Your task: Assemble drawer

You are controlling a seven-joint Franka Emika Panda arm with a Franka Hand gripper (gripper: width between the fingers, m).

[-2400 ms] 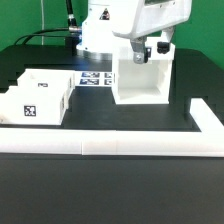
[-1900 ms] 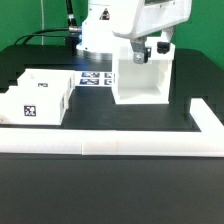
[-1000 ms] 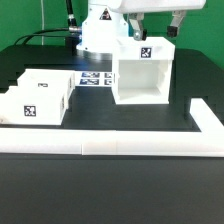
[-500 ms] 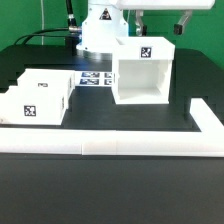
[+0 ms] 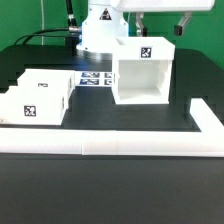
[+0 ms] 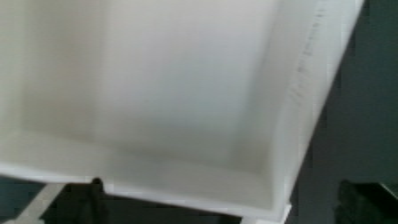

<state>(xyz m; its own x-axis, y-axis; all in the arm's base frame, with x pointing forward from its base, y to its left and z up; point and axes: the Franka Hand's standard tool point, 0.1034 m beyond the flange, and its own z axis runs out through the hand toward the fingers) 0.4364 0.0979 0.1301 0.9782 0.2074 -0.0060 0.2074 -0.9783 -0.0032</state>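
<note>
Hand (image 5: 160, 17) hangs released, grasping nothing, just above the drawer housing (image 5: 143, 75) standing on the bench (image 5: 110, 125); I see its white inside filling my wrist view.

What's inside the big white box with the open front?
Nothing that shows. Through its open front, the drawer housing looks empty, with just bare white walls and floor. Its own walls hide the far inside corners, so something small tucked there couldn't be seen.

Exterior frontal, elevated; wrist close above housing (image 5: 143, 85).
</note>
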